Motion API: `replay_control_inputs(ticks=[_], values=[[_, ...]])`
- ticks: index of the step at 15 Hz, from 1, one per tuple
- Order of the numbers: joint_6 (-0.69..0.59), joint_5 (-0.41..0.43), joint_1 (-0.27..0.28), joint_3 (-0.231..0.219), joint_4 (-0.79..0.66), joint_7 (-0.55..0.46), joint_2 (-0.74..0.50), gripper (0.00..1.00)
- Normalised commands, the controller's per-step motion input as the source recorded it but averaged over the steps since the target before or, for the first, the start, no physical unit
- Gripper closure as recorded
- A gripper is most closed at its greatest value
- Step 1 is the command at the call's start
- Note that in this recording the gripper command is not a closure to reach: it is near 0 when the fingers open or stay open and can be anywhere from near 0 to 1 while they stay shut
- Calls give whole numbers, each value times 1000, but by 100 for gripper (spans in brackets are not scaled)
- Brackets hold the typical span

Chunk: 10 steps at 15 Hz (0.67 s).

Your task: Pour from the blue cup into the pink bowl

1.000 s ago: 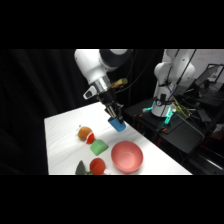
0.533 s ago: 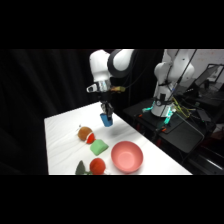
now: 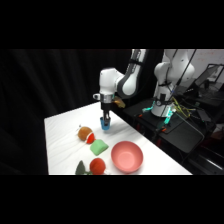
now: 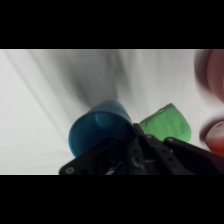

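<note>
On a white table [image 3: 65, 135] against a dark room, the arm reached down.
Its gripper [image 3: 106, 120] pinched the blue cup [image 3: 106, 124], well apart from the pink bowl [image 3: 127, 156].

No writing, label, brand mark, number or sign can be read in either view. The blue cup [image 3: 106, 123], the pink bowl [image 3: 127, 156] and the white table [image 3: 62, 135] all show plain surfaces. The equipment at the upper right of the side view bears nothing legible.
</note>
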Motion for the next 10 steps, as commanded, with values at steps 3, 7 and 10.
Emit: replay_control_inputs(ticks=[3, 7, 10], values=[[191, -460, 335, -345, 66, 723, 218, 18], [-15, -294, 339, -315, 117, 491, 99, 17], [-133, -146, 187, -149, 114, 250, -8, 0]])
